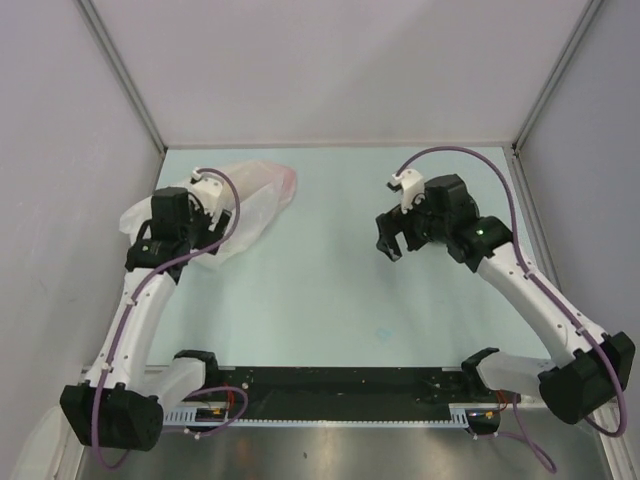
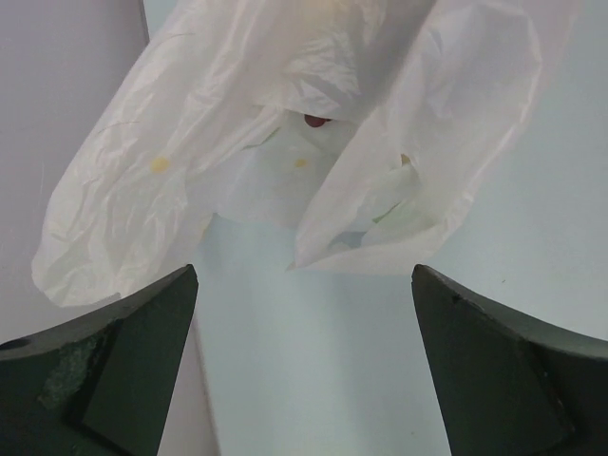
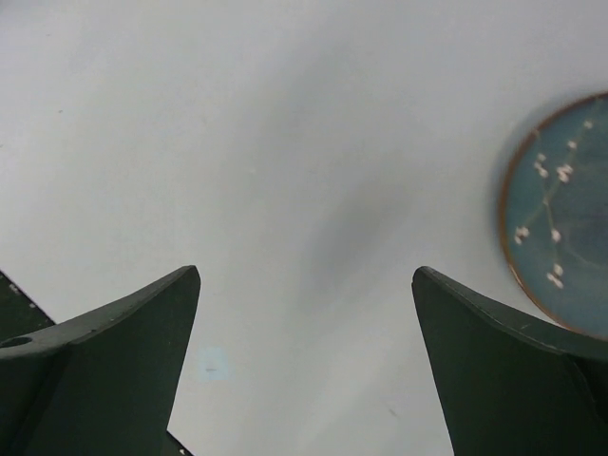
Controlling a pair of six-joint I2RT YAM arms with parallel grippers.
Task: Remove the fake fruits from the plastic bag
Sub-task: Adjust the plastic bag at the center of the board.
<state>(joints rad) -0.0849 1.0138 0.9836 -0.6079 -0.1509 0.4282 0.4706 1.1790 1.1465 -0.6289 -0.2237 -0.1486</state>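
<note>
The thin, translucent white plastic bag [image 2: 190,142] lies just ahead of the left gripper [image 2: 304,380], which is spread wide and empty. A dark red fake fruit [image 2: 315,121] shows inside the bag. The right gripper [image 3: 304,380], well apart, also gapes.

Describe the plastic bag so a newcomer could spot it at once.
Start at the pale table and go to its far left corner, just beyond the left gripper. The plastic bag lies there: crumpled, translucent white, with faint red and yellow showing through.
</note>
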